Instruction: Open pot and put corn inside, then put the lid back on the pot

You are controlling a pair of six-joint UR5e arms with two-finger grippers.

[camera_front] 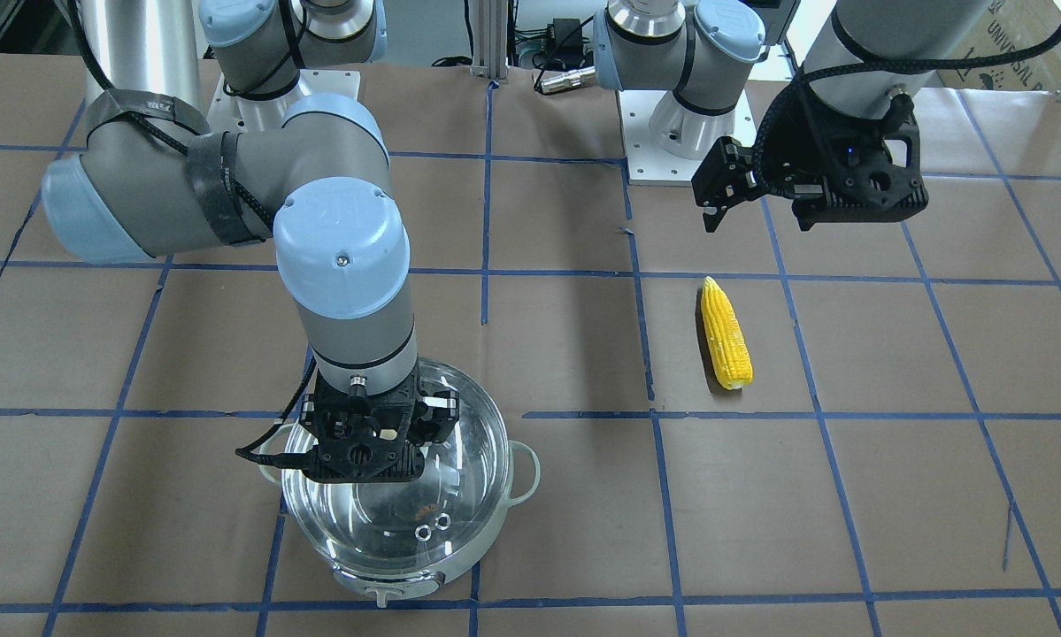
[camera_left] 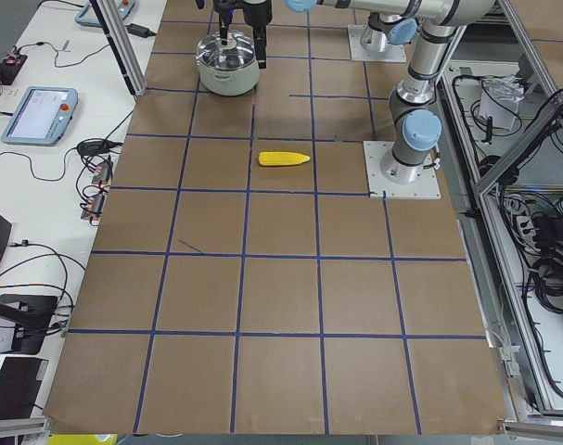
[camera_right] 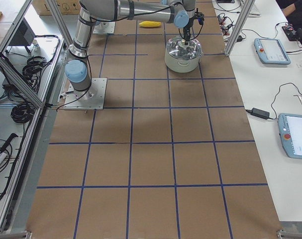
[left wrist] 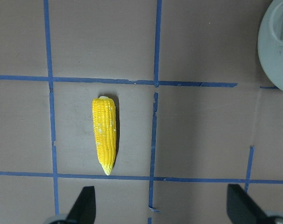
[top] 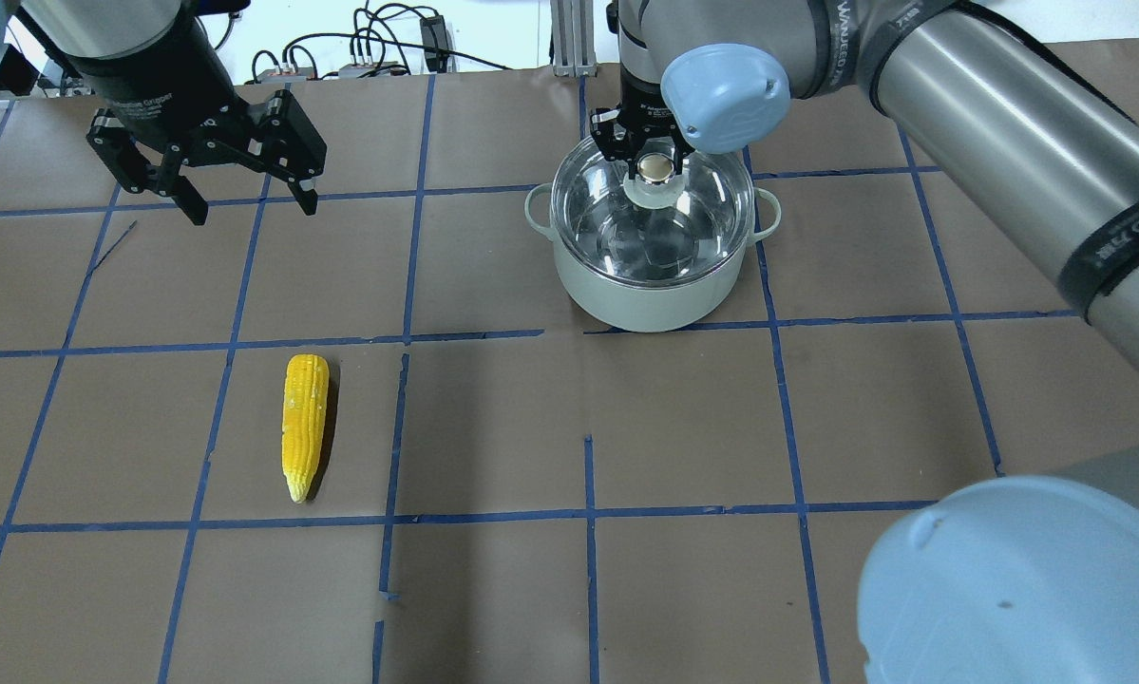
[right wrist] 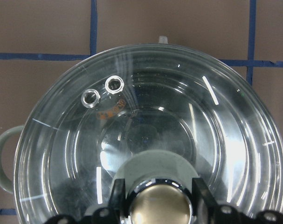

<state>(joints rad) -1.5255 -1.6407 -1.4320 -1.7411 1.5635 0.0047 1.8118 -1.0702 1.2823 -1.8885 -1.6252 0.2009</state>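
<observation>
Your right hand (top: 657, 163) stands straight above the pot (top: 650, 302), its 2 fingers (right wrist: 117, 198) drawn in close against either side of the knob (right wrist: 159, 205) of the glass lid (top: 607, 223). It looks like a grip on the knob. A hold from directly overhead would let the lid come up level instead of dragging across the rim. The lid sits squarely on the pot, not yet raised, so step 1 of the task appears to be only starting.

Your left hand (top: 251, 209) hangs above the bench (top: 493, 427), spread wide and holding nothing. The corn (top: 304, 423) lies flat on the bench well apart from the pot, on the left arm's side, with its pointed end toward the robot. It sits in plain sight of the left wrist camera, between and beyond the 2 open fingertips. That placement suggests a division of labour — 1 arm for the lid, the other waiting to fetch the cob once the pot is open.
</observation>
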